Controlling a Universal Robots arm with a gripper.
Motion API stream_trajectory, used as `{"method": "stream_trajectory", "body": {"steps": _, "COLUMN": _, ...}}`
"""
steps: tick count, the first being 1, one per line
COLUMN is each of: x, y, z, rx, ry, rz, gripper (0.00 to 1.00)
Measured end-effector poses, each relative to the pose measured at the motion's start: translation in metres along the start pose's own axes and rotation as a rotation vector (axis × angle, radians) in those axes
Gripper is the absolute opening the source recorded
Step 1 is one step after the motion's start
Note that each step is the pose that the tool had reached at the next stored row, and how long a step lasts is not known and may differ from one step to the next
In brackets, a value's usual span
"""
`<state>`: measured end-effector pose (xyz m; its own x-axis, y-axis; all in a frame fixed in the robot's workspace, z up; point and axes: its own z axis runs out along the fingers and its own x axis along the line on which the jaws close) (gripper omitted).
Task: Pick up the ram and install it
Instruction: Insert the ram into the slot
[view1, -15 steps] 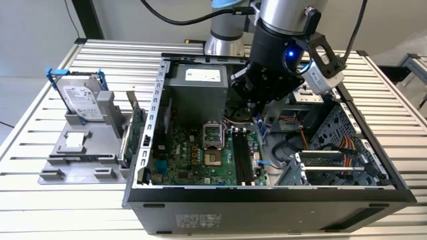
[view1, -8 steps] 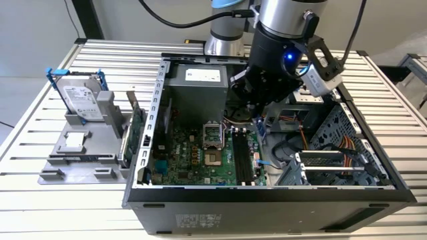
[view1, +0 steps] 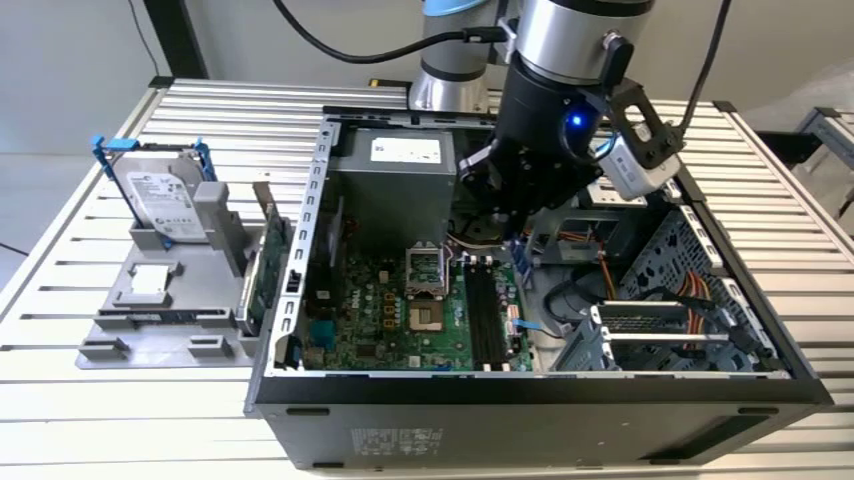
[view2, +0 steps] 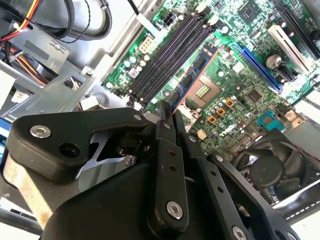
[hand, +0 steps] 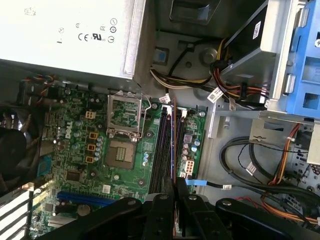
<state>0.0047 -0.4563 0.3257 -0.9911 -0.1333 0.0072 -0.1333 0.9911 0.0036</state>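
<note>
- my gripper (hand: 173, 186) has its fingers pressed narrow on a thin dark strip, seen edge-on. i judge this strip is the ram (hand: 173, 145), so it is already picked up and not yet seated.
- the ram goes straight out from the fingertips, over the motherboard (hand: 75, 150). its long axis runs parallel to the black memory slots (hand: 161, 150), and it lies above them.
- in the exterior view, the gripper (view1: 505, 225) hangs inside the open computer case (view1: 534, 395), above the slots.
- i cannot tell if the lower edge of the ram touches a slot.
- writing: the power supply (hand: 65, 35) has a pale face with small printed marks, and the hard drive (view1: 167, 200) has a white label.
</note>
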Motion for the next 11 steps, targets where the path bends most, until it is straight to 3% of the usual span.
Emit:
{"method": "stream_trajectory", "body": {"steps": 6, "x": 0.0, "y": 0.0001, "z": 0.0061, "rx": 0.0012, "ry": 0.0001, "rz": 0.002, "gripper": 0.0}}
{"method": "stream_trajectory", "body": {"steps": 11, "x": -0.0001, "y": 0.0001, "z": 0.0104, "rx": 0.0009, "ry": -0.0001, "rz": 0.041, "gripper": 0.0}}
